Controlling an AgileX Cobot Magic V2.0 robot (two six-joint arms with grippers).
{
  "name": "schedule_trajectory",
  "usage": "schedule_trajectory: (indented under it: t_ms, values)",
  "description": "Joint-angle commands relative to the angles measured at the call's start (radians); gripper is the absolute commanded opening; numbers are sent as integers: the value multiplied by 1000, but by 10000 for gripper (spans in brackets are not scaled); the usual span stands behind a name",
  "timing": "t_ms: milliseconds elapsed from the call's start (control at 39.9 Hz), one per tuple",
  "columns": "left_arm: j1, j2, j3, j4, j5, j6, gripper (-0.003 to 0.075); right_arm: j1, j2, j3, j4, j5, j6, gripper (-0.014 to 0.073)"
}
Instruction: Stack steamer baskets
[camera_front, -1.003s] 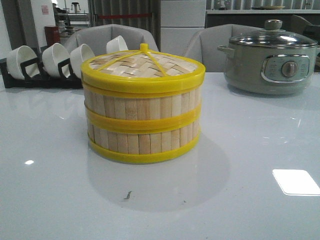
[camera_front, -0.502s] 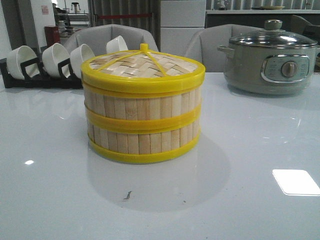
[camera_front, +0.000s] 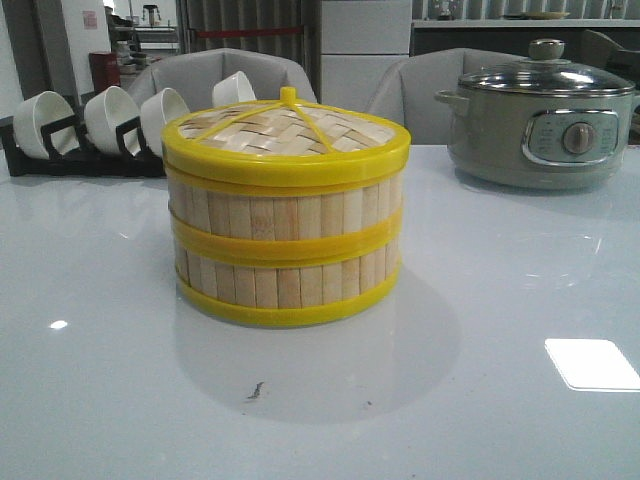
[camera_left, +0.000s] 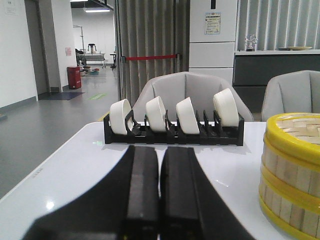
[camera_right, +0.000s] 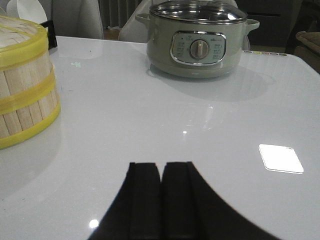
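Two steamer baskets (camera_front: 285, 255) stacked — lid (camera_front: 286, 135) on, mid-table

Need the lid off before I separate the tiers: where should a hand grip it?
Judging by shape, pinch the small raised knob at the centre of the lid, coming straight down from above; the yellow rim sits flush on the steamer baskets, leaving little side purchase.

No lettering is legible anywhere. Beyond the left gripper (camera_left: 160, 200), a white notice (camera_left: 212, 23) on the far cabinet carries print too small to read. Ahead of the right gripper (camera_right: 160, 200), the grey pot's control panel (camera_right: 199, 49) bears tiny unreadable markings around its dial.
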Motion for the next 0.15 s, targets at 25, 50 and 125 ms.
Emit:
schedule_trajectory:
  t_ms: [25, 50, 125]
  values:
    - [0, -14, 0, -9, -91, 1, 89, -2, -21, -15, -15, -94, -10, 54]
    - [0, -14, 0, -9, -91, 1, 89, -2, -21, -15, -15, -94, -10, 54]
    - [0, -14, 0, -9, -91, 1, 89, -2, -21, -15, -15, -94, -10, 54]
